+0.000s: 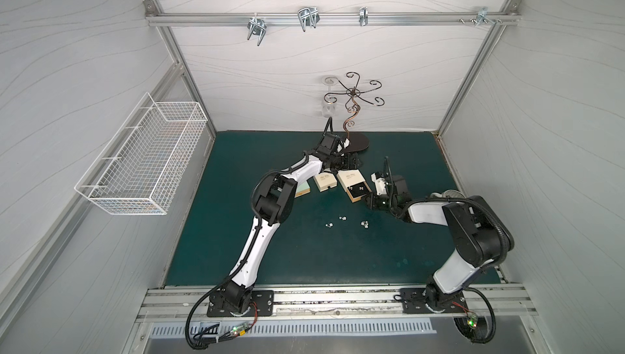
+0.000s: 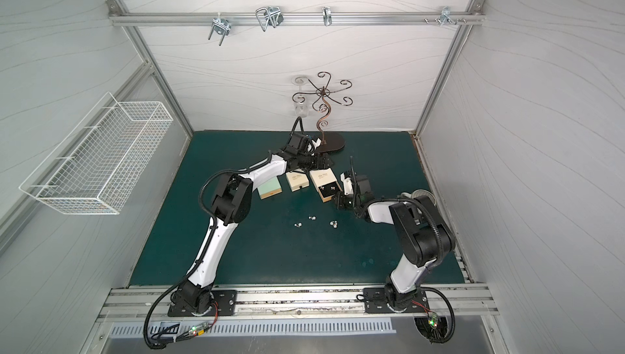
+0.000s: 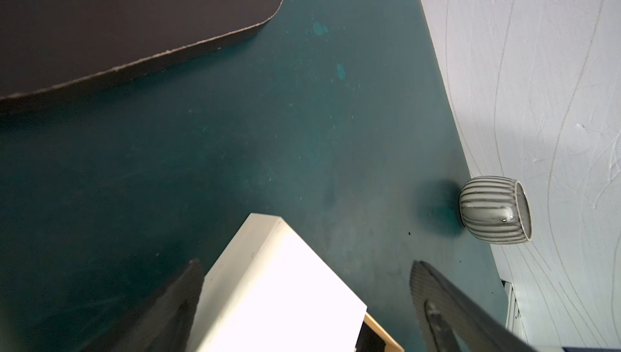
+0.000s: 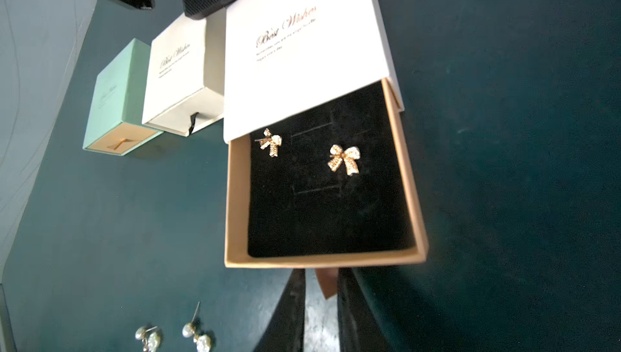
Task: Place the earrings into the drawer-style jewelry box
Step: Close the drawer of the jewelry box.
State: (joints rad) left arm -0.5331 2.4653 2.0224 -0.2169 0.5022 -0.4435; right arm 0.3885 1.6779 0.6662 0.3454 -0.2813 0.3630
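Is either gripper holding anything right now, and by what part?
The right gripper appears to pinch the ribbon pull tab of the open drawer. The left gripper, jaws open, straddles the white sleeve, one finger clear of it: no firm hold.

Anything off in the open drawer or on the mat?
Yes. In the open drawer, the bow earring nearest the white sleeve lies tipped on its side, post showing; the other bow sits face-up. That box sits angled to the cream box beside it. Three earring clusters lie loose on the mat.
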